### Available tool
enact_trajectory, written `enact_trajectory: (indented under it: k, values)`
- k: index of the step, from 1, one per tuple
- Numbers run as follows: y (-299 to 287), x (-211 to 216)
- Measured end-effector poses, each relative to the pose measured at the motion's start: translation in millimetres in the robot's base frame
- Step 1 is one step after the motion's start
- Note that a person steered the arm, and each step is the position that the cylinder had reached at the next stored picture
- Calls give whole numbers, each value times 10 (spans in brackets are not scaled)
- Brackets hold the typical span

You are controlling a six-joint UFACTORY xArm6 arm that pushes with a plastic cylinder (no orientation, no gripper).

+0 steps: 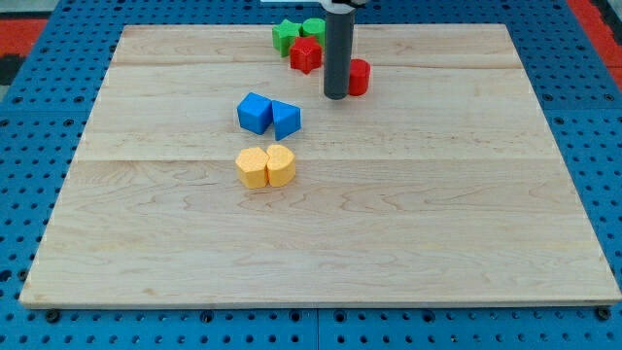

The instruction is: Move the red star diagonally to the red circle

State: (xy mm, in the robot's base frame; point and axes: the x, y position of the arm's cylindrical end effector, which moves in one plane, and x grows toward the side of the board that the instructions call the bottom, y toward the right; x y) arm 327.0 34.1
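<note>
The red star (pixel 305 55) lies near the view's top centre of the wooden board (pixel 408 224). The red circle (pixel 359 77) lies to its lower right, partly hidden behind my rod. My tip (pixel 336 95) rests on the board just left of the red circle and below right of the red star. The tip appears to touch or nearly touch the red circle's left side.
Two green blocks, a star (pixel 285 36) and a round one (pixel 313 28), sit just above the red star. A blue cube (pixel 255 113) and a blue wedge-like block (pixel 286 119) sit mid-board. Two yellow blocks (pixel 253 167) (pixel 280 165) lie below them.
</note>
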Motion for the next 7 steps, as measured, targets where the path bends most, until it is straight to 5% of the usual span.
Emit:
enact_trajectory:
  k: [1,4,7]
  values:
    - [354,-161]
    - [-1299,-279]
    - [-464,-639]
